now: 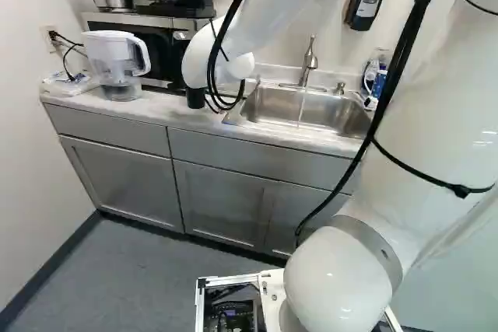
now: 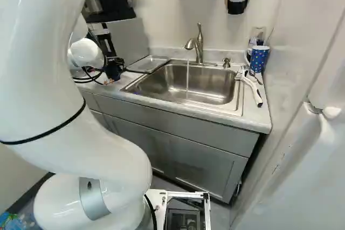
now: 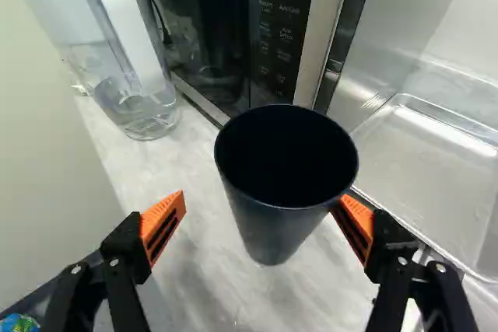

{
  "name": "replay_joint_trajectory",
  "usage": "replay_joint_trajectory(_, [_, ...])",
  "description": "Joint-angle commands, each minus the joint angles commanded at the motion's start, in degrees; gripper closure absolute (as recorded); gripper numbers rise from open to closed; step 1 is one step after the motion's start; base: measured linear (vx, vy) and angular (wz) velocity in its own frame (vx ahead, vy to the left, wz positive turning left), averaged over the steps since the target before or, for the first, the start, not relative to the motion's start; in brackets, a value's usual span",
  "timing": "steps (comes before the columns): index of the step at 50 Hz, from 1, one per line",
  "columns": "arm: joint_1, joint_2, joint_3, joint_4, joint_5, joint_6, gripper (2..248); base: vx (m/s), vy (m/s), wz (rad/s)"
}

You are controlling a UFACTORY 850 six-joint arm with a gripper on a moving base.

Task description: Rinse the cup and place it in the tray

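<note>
Going left to right in the left base view: a water pitcher (image 1: 113, 50), then the dark cup (image 3: 272, 227), upright on the desk (image 3: 204, 297). The claw (image 3: 262, 198) is spread around the cup, one finger close against it, the other apart, so nothing is gripped. Beyond are the metal tray (image 2: 153, 63) and the sink (image 2: 207, 87), where the faucet (image 2: 198, 47) runs a thin stream. The task looks barely begun: gripping, rinsing and placing in the tray seem all left.
</note>
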Motion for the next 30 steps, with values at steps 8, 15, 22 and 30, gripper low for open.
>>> replay_joint_trajectory(8, [0.00,0.00,0.00,0.00,0.00,0.00,3,0.000,0.000,0.000])
replay_joint_trajectory(15, [0.00,0.00,0.00,0.00,0.00,0.00,26,0.000,0.000,0.000])
replay_joint_trajectory(22, [0.00,0.00,0.00,0.00,0.00,0.00,104,0.000,0.000,0.000])
replay_joint_trajectory(30, [0.00,0.00,0.00,0.00,0.00,0.00,128,0.000,0.000,0.000])
